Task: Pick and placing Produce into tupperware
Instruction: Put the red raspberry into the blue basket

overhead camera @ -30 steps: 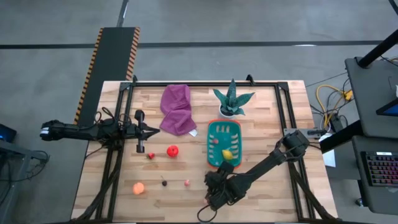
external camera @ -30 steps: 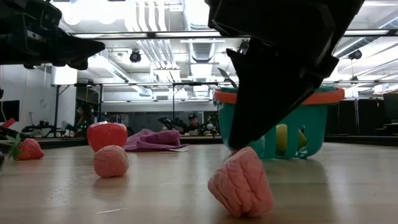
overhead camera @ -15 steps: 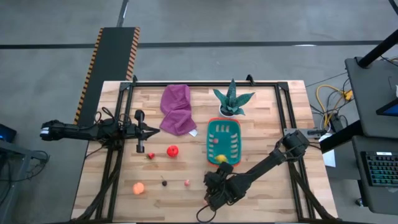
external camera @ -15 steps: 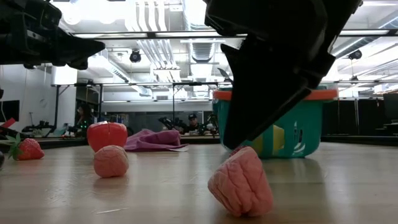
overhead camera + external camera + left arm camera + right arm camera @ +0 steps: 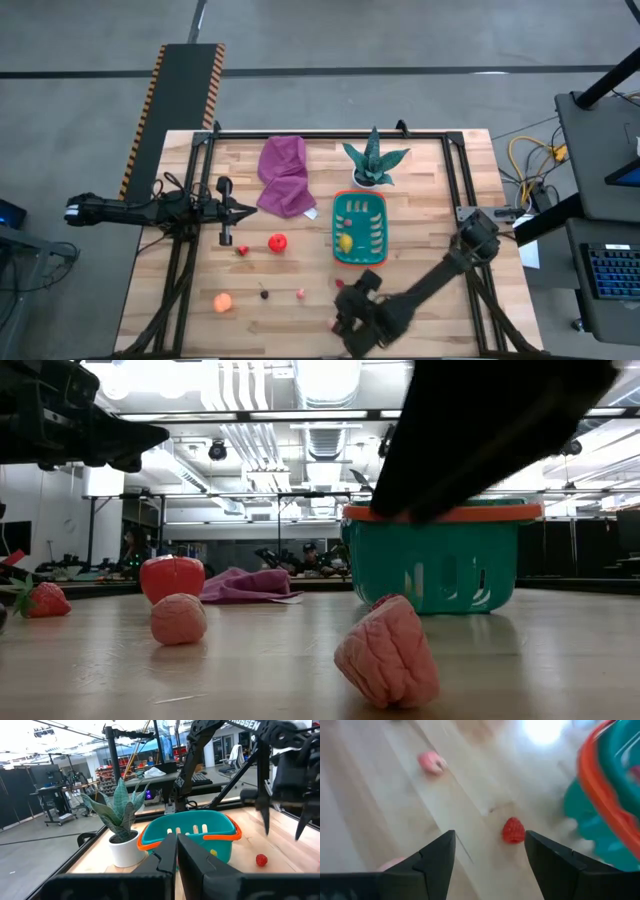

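The teal tupperware [image 5: 372, 215] with the orange rim stands right of the table's middle, a yellow lemon [image 5: 345, 241] inside it. My right gripper [image 5: 489, 837] hangs open above the table near the basket's near end, with a small red berry [image 5: 513, 830] on the wood just beyond its fingertips. To the left lie a red fruit [image 5: 277, 241], a strawberry [image 5: 242, 250], an orange ball [image 5: 222, 302], a dark piece [image 5: 264, 294] and a pink piece [image 5: 300, 293]. My left gripper [image 5: 246, 208] waits shut at the table's left, pointing level.
A purple cloth [image 5: 284, 176] lies at the far middle, and a green spiky plant in a white pot [image 5: 372, 165] stands just behind the basket. Black frame rails [image 5: 455, 170] run along the table's sides. Bare wood stretches between the fruits and the near edge.
My right gripper has drawn back from the basket's near end toward the table's near edge, rising a little and turning, its fingers equally wide apart. The basket, tilted before, now stands level, and the lemon has rolled toward the basket's left wall. The red berry has come into sight.
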Robot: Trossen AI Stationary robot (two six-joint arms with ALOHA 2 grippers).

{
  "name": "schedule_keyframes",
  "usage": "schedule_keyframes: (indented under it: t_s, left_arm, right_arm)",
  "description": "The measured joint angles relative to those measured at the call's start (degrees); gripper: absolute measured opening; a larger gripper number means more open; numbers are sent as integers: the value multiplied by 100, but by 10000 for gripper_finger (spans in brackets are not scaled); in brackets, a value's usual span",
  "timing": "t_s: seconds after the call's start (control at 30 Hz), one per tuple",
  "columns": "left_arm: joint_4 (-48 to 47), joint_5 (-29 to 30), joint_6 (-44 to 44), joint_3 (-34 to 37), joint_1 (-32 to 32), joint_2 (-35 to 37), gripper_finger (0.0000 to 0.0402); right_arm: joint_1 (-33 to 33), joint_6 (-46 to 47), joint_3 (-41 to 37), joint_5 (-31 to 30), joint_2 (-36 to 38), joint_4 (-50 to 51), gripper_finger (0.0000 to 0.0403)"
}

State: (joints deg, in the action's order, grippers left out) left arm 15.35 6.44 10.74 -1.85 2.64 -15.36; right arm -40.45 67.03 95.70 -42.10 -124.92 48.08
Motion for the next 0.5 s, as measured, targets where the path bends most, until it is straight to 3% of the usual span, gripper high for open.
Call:
schedule_keyframes:
  t_s: [0.13,0.5]
  left_arm:
    - [-8,0,0,0,0,-42,0]
    - [35,-2,13,0,-1,-37,0]
  right_arm:
    - [-354,558,-56,-604,-30,57,230]
    - [-391,1518,-140,-641,-737,110,230]
